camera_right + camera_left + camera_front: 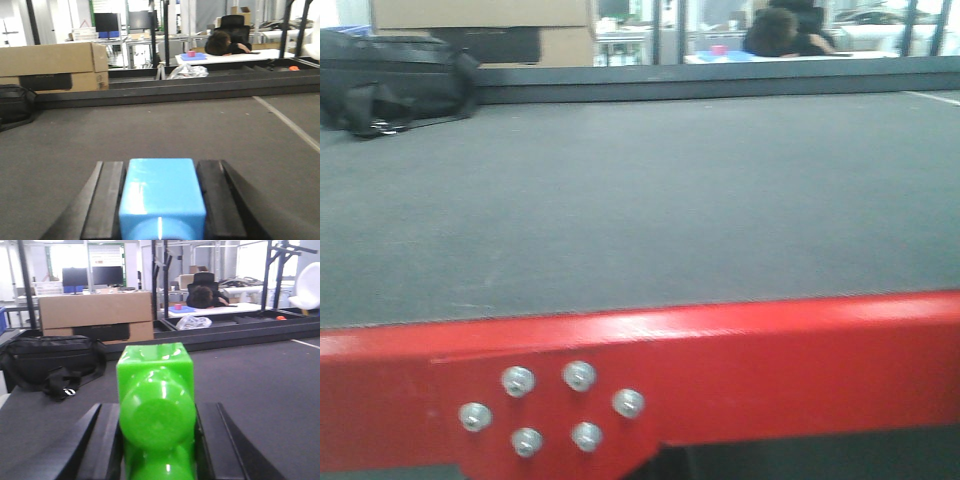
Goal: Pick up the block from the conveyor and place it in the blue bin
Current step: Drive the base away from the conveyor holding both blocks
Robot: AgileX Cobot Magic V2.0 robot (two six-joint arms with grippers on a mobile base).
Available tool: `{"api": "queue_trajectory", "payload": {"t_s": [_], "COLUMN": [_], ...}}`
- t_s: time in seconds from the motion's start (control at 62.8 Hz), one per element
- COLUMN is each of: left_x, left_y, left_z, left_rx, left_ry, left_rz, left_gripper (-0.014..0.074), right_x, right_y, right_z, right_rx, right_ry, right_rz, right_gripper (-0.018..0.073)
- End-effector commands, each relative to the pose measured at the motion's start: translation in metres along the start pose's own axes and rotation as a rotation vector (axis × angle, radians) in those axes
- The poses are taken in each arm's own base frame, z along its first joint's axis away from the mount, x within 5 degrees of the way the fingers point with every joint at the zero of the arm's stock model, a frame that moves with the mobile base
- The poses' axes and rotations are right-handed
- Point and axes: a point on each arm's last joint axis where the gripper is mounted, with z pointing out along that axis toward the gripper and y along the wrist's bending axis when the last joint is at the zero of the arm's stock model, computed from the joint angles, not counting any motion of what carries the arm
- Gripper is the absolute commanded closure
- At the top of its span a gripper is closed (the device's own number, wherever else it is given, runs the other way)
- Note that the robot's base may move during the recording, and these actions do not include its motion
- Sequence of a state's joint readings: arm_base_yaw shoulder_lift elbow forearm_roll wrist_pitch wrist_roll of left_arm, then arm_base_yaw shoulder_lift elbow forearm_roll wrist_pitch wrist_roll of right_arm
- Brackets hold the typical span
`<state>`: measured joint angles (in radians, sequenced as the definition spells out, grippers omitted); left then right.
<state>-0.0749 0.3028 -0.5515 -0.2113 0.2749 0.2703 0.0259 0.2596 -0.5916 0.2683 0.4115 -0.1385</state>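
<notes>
— State of left hand?
— Clenched on a glossy green plastic block, dark grey woven bench stretching ahead (red bolted metal frame along the near edge).
— And right hand?
— Gripping a light blue plastic block.
— Around?
— Black fabric bag lying far left on the bench; brown cardboard box beyond.
</notes>
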Motion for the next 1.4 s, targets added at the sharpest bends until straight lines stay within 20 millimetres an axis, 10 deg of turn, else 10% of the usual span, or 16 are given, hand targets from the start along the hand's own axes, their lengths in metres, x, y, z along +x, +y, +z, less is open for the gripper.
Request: {"api": "queue_trajectory", "payload": {"t_s": [0.0, 1.386], "left_x": [-0.0011, -0.0012], "left_y": [0.0002, 0.0002], "left_z": [-0.0008, -0.0013], "left_rx": [-0.002, -0.002], "left_ry": [-0.017, -0.019], "left_rz": [-0.004, -0.004], "left_gripper": [0.0708, 0.0708], "right_x": [-0.0013, -0.0013], "right_y": [-0.0002, -0.0002], "right_z": [-0.0009, -0.0009], "right_rx": [0.003, 0.003], "right_ry": [-0.022, -0.022], "right_rz": [-0.002, -0.002], "right_gripper": [0.0721, 0.0721]}}
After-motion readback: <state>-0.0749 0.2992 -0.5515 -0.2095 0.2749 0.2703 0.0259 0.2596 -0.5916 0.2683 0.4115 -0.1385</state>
